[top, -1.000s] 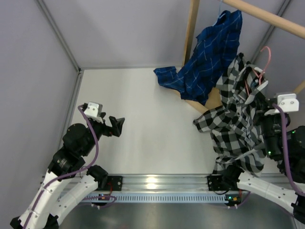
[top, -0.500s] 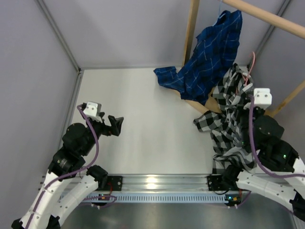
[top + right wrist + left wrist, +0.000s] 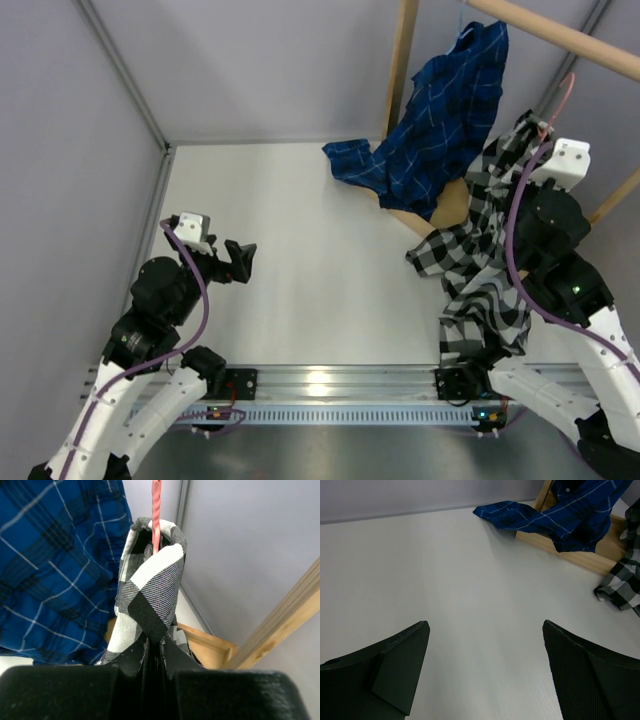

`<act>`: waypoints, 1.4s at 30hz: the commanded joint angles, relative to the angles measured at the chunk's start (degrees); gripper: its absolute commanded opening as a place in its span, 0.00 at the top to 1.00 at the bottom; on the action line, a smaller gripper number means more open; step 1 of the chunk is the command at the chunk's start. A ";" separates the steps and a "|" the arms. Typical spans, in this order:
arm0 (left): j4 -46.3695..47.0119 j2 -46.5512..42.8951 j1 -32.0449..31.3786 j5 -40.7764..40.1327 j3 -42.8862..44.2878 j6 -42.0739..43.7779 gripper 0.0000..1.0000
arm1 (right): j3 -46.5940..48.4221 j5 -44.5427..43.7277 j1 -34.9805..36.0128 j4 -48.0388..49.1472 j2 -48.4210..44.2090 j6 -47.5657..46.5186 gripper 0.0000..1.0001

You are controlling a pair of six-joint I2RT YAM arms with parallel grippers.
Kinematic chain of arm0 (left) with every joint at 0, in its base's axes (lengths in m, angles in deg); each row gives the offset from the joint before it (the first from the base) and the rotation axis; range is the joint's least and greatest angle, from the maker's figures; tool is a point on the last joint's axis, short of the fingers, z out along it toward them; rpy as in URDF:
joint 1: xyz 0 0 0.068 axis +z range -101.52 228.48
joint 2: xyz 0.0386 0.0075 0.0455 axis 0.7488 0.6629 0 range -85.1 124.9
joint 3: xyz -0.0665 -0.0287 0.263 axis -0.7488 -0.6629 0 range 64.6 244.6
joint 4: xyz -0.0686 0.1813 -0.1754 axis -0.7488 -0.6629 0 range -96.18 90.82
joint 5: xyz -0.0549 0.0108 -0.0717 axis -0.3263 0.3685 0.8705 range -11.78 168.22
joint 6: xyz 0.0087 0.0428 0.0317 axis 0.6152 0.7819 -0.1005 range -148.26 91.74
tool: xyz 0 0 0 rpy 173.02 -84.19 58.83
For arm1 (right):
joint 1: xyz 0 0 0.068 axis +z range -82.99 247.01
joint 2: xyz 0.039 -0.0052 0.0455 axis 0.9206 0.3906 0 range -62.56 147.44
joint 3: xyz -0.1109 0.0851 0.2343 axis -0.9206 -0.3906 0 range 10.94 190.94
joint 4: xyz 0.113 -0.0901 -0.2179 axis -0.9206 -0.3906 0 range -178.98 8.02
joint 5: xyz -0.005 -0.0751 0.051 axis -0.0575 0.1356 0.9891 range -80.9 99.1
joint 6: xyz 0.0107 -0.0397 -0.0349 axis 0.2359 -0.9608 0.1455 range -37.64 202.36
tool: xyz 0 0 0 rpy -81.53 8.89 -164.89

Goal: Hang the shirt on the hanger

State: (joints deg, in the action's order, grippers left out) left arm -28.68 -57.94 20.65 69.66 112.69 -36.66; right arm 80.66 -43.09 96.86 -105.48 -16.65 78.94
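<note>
The black-and-white check shirt (image 3: pixel 490 250) hangs from my right gripper (image 3: pixel 535 135) at the right and drapes down to the table. In the right wrist view the gripper (image 3: pixel 155 647) is shut on a fold of the shirt (image 3: pixel 150 585), and the pink wire of the hanger (image 3: pixel 156 510) rises straight up out of that fold. In the top view the hanger's pink hook (image 3: pixel 565 95) shows just above the shirt's top, near the wooden rod. My left gripper (image 3: pixel 240 262) is open and empty over the table at the left; its open fingers (image 3: pixel 402 665) frame bare table.
A blue plaid shirt (image 3: pixel 440 120) hangs from the wooden rod (image 3: pixel 560 35) and trails onto the table. A wooden post (image 3: pixel 400 70) and a wooden base (image 3: pixel 570 555) stand at the back right. Grey walls close in the table.
My right gripper has moved back toward the rod, carrying the check shirt and the hanger with it. The left arm has barely moved.
</note>
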 commanded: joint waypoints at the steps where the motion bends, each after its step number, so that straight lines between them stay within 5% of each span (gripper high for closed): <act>1: 3.83 0.09 0.50 0.03 -0.64 0.58 0.02 | 4.46 2.26 -0.67 7.42 -0.47 -0.09 1.00; 16: 3.83 0.53 1.03 1.35 -0.46 0.23 0.02 | 19.05 1.39 -0.84 7.86 5.68 -8.00 1.00; 24: 3.92 0.53 1.12 2.05 -0.46 0.05 0.02 | 23.10 2.00 -9.00 7.77 12.45 -8.45 1.00; 29: 4.09 0.35 1.12 2.49 -0.63 -0.03 0.02 | 19.60 3.04 -15.16 7.60 11.66 -5.37 1.00; 42: 4.18 1.14 1.73 2.67 -0.55 0.14 0.02 | 5.62 4.02 -18.16 11.98 11.57 0.78 1.00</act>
State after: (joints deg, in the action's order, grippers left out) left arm -27.76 -57.44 21.59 71.81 112.67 -36.70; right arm 89.25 -39.02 80.03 -100.67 -4.78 77.76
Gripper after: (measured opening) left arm 0.982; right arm 0.021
